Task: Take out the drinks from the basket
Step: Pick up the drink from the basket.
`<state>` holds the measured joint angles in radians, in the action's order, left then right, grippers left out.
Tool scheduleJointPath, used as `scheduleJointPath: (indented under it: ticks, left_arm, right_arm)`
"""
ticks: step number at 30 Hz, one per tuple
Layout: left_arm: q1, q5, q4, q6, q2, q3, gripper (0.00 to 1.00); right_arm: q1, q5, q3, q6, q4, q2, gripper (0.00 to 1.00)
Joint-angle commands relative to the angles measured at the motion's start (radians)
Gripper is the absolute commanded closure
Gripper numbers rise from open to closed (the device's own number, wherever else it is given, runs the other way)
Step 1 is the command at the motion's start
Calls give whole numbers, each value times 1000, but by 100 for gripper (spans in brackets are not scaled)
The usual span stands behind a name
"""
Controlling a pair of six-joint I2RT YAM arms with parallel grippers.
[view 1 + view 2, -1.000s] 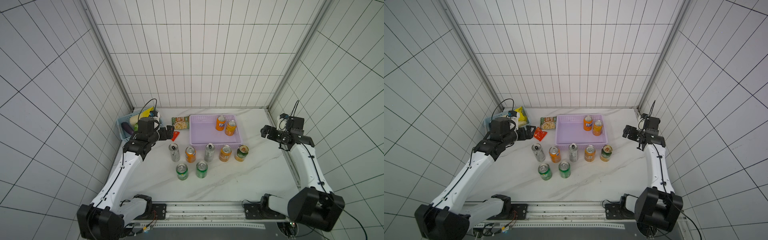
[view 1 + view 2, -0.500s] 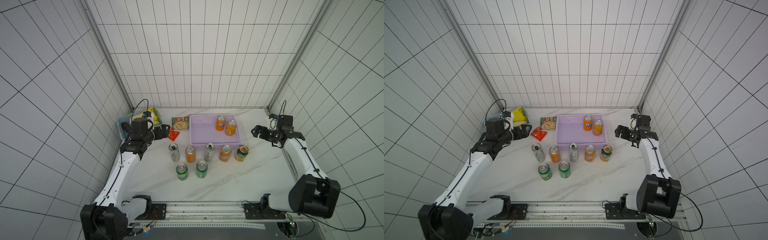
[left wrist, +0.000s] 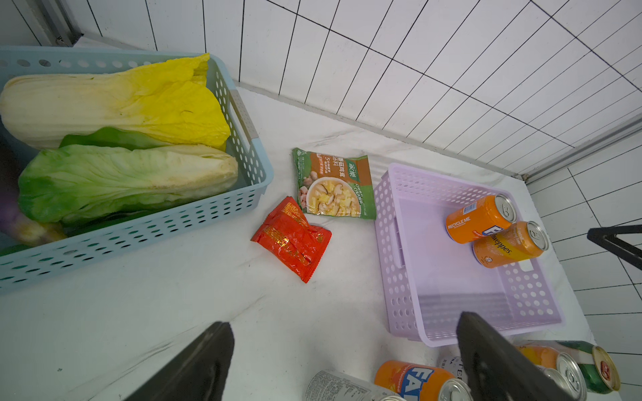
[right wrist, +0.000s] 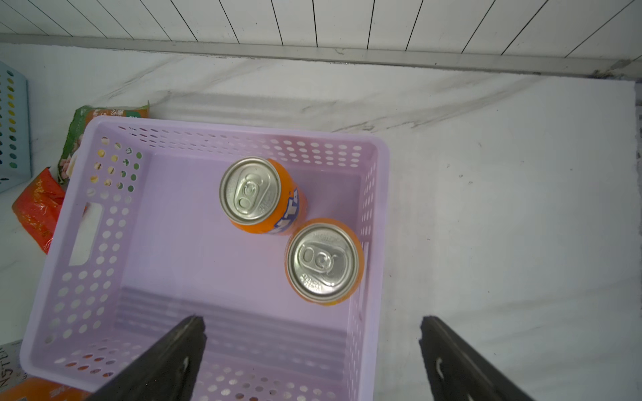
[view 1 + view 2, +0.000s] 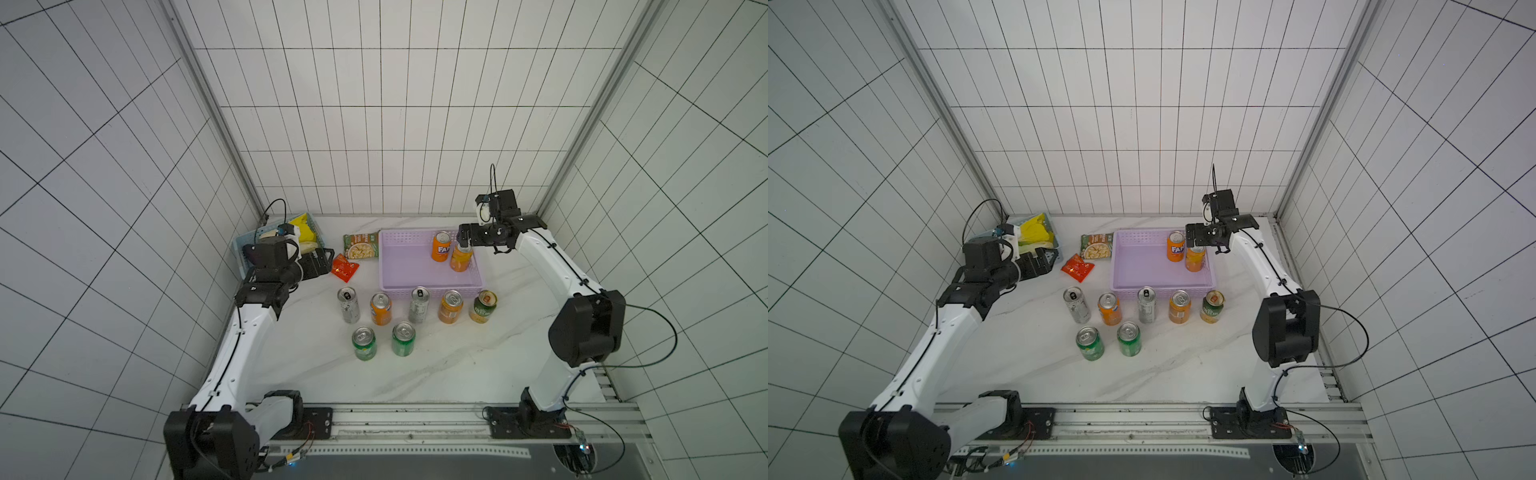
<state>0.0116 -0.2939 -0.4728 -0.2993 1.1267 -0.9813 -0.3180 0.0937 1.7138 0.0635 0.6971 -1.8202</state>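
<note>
7 of 9 drinks (image 5: 419, 305) are already out on the table (image 5: 457, 374); two orange ones are left in the basket (image 5: 405, 266), the near can (image 4: 323, 262) just below the right gripper (image 4: 311, 321) and the far can (image 4: 250, 191) just beyond it. Both grippers are spread wide with nothing held; the left gripper (image 3: 344, 321) sits well short of the basket. Versus a second ago, the right gripper has swung in from beside the basket to over the near can, while the left has barely shifted.
</note>
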Motion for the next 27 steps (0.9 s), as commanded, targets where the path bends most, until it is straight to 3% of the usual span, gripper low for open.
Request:
scheduleJointPath:
  ticks: [1,11,27]
  left_arm:
    - [12,-10,23,-1,-12,8,2]
    - [25,-13,24,0,-19,12,2]
    - [28,-29,23,0,-6,10,2]
  right_arm:
    - [-44,-89,149,-33,113,-99,1]
    - [-113,-144,446,-92,234,-353,1]
    - [-125,-104,593,-111,249,-546,4]
